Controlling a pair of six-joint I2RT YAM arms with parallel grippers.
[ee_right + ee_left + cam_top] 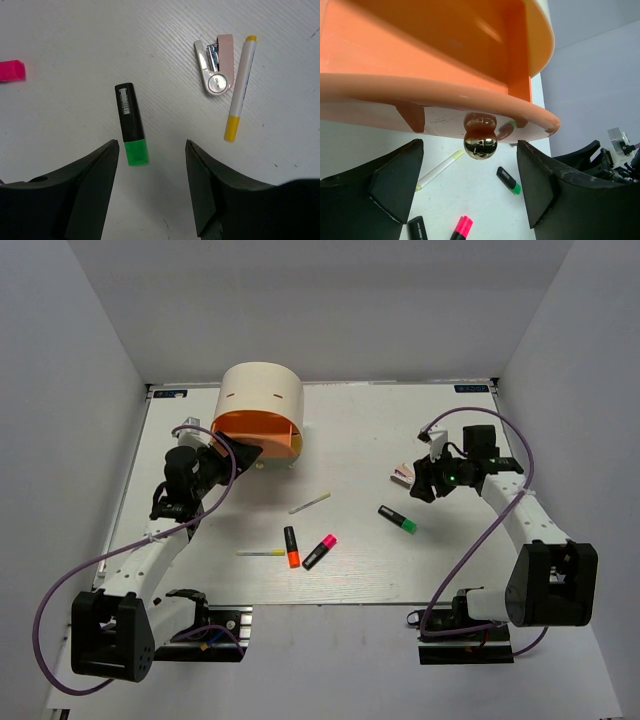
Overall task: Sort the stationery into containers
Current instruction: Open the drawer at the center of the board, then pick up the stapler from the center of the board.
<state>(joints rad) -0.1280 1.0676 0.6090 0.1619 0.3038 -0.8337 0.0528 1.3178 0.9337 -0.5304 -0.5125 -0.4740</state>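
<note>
Knob (480, 142) of the orange drawer (420, 60) sits centred just beyond the left gripper (470, 172), whose jaws are spread and not touching it. Green marker (131, 131) lies on the table (75, 40) just ahead of the right gripper (152, 170), likewise spread.

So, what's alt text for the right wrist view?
A black highlighter with a green cap lies on the white table, its cap end just ahead of two open black fingers. To its right lie a small pink-white piece and a yellow-tipped pen; a pink cap pokes in at the left edge.
</note>
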